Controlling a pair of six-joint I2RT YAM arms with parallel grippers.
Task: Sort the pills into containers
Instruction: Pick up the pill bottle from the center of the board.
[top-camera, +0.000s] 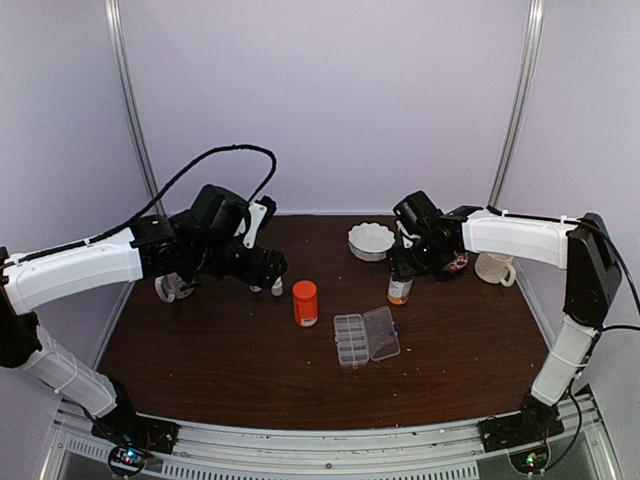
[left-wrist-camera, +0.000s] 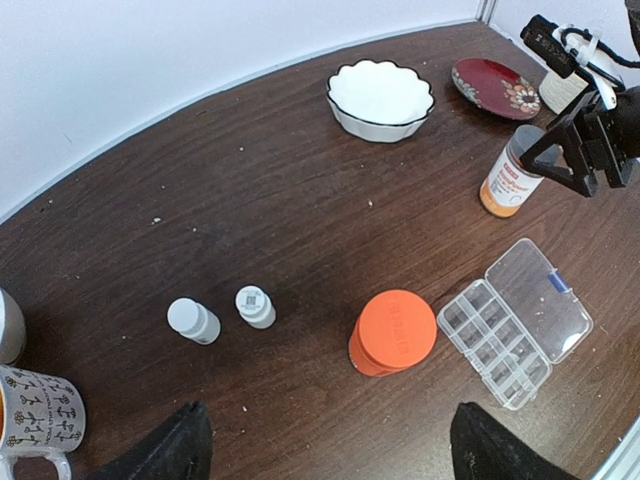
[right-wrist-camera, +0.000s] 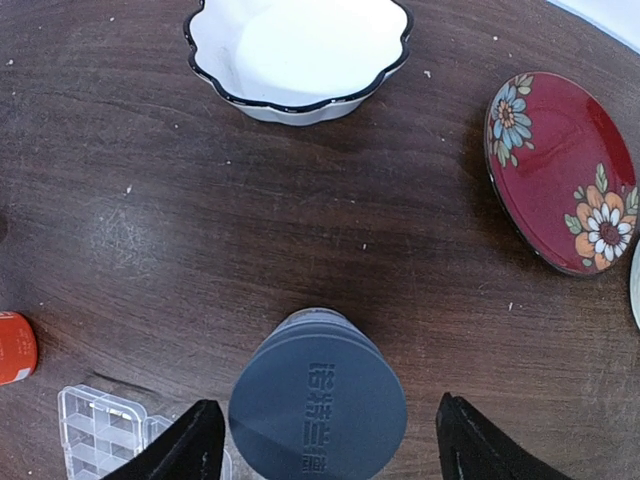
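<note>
The clear organizer box (top-camera: 365, 337) lies with its lid folded open at the table's middle, and its containers (left-wrist-camera: 497, 342) look empty. No pills show in any view. My right gripper (right-wrist-camera: 325, 450) is open and straddles the grey cap of an amber bottle (right-wrist-camera: 318, 405), with a gap on each side of the cap. In the top view that bottle (top-camera: 400, 288) stands under the right gripper (top-camera: 405, 262). My left gripper (left-wrist-camera: 330, 450) is open and holds nothing. It hovers above bare table near an orange bottle (left-wrist-camera: 393, 332) and two tiny white bottles (left-wrist-camera: 192, 320).
A white scalloped bowl (top-camera: 371, 240) and a red flowered plate (right-wrist-camera: 560, 170) sit at the back. One white mug (top-camera: 494, 268) stands at the far right and a patterned mug (left-wrist-camera: 40, 412) at the far left. The orange bottle (top-camera: 305, 302) stands left of the box.
</note>
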